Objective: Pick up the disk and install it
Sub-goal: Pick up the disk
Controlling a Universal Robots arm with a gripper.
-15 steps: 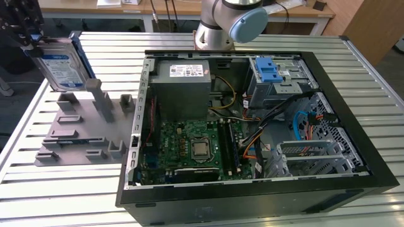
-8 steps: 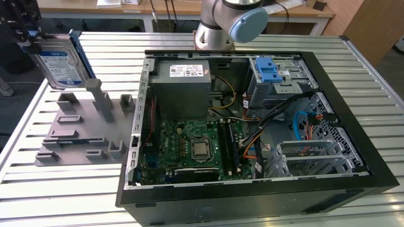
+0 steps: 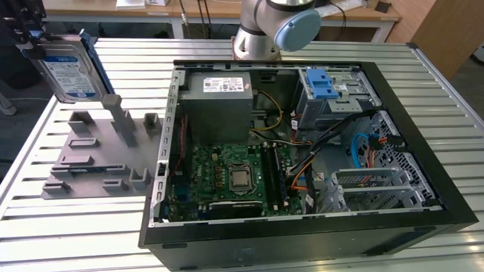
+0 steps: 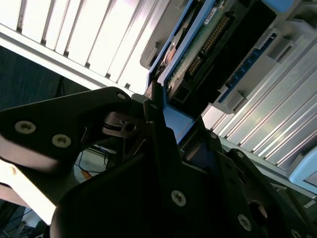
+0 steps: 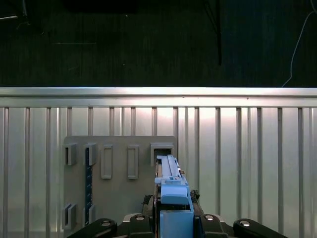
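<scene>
**Far left of the exterior view.** The gripper [image 3: 30, 37] is clamped on the disk [image 3: 69, 71], pinching the blue rail at its upper end. In the first wrist view the jaws sit tight against either side of that rail. The disk hangs upright and appears lifted above the grey fixture [image 3: 90, 164]. Its lower corner is near the tall post [image 3: 124, 124].

- Hazard: the hold is on one end only, and on plastic. The weight hangs below the grip, so a sharp movement could likely tilt the disk or let it slip.
- Hazard: a sideways move at this height could strike the corner against the post.

**Centre.** The wall of the open computer case [image 3: 170, 124] stands between the fixture and the case interior. The motherboard [image 3: 234, 175] lies exposed below the power supply [image 3: 223, 96].

- Hazard: a low pass could catch the disk on the wall edge.
- Hazard: a disk dropped over the case interior could land on the board.

**Right.** The drive cage [image 3: 340, 93] with its blue latch [image 3: 327, 88] sits at the far corner of the case. Loose cables [image 3: 361, 148] run just beside it.

- Hazard: the cables could snag the disk.
- Hazard: rails that meet the cage skewed would likely jam, which would load the plastic held in the grip.
</scene>
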